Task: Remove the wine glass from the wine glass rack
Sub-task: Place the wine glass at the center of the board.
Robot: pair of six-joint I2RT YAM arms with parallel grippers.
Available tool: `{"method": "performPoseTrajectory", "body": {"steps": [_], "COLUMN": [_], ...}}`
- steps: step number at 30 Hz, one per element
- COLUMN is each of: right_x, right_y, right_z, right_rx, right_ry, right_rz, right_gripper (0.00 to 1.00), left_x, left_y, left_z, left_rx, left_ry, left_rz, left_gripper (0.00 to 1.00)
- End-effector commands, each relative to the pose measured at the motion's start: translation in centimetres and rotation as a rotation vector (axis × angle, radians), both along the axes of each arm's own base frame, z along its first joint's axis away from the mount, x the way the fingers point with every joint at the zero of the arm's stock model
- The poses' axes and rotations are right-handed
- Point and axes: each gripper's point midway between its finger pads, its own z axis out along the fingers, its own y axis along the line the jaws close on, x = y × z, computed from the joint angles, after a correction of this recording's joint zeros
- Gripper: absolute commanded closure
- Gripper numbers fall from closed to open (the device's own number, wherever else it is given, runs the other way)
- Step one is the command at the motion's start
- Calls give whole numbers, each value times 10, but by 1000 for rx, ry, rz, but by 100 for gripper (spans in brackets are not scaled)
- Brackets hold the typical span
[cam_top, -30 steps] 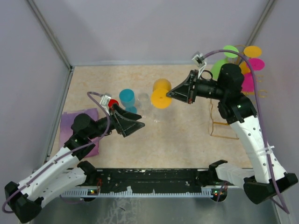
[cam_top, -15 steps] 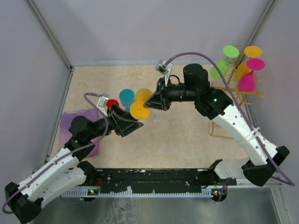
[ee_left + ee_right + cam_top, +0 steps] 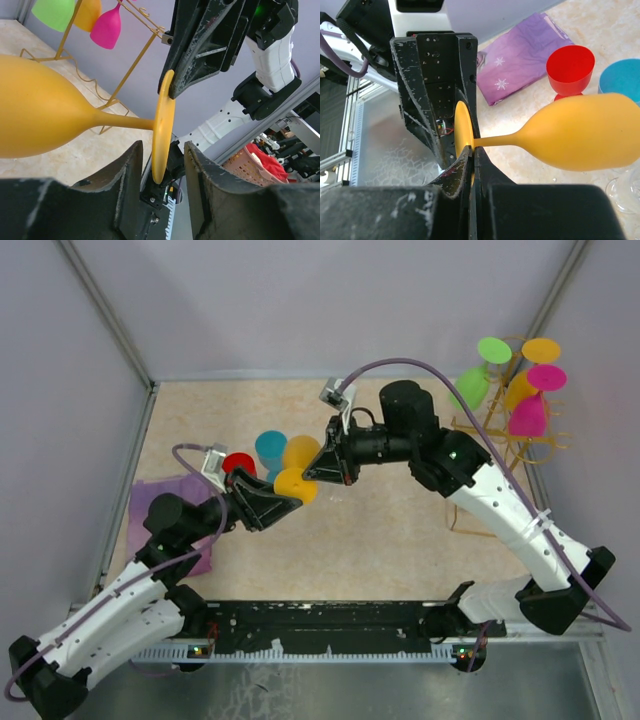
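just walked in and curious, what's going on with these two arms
A handover looks under way. The right gripper is shut on the foot of an orange wine glass, held sideways, away from the wine glass rack. The left gripper is open, its jaws either side of that foot, not gripping it.

Left arm (image 3: pixel 120 590) and right arm (image 3: pixel 500 508) stretched inward, left end effector (image 3: pixel 284 502) half-spread, right end effector (image 3: pixel 316 473) clamped, nose to nose.

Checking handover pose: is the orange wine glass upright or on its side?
On its side: the orange wine glass shows bowl and foot side by side from above, the right claw pinching the foot.
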Motion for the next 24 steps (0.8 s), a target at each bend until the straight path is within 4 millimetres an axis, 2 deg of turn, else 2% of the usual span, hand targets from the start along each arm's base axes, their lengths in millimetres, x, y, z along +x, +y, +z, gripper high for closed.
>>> {"method": "performPoseTrajectory", "body": {"steps": [1,3,10,14,16,19,24], "right_x": [-6,-7,-7,-8,-10,-12,-14], "right_y": [2,2,2,4,4,5,8], "right_z": [30,29,26,24,23,20,15], "right_rx": [58,52,45,41,37,30,14], "right_ry": [-91,-91,-87,-84,-80,-77,-69], "right_rz": [31,32,37,45,53,62,77], "right_gripper": [100,100,100,100,100,100,100], "left_x": [0,-1,-4,-5,-5,-4,-4], "left_y": [-1,-1,1,1,1,1,1], "left_z": [0,0,-1,-1,-1,-2,0], "left_rx": [-5,-9,-21,-19,-19,-19,-25], "left_ry": [-31,-41,-66,-78,-77,-73,-76], "left_rz": [-6,-12,-10,-14,-14,-11,-10], "left_gripper": [58,61,83,87,84,73,72]}}
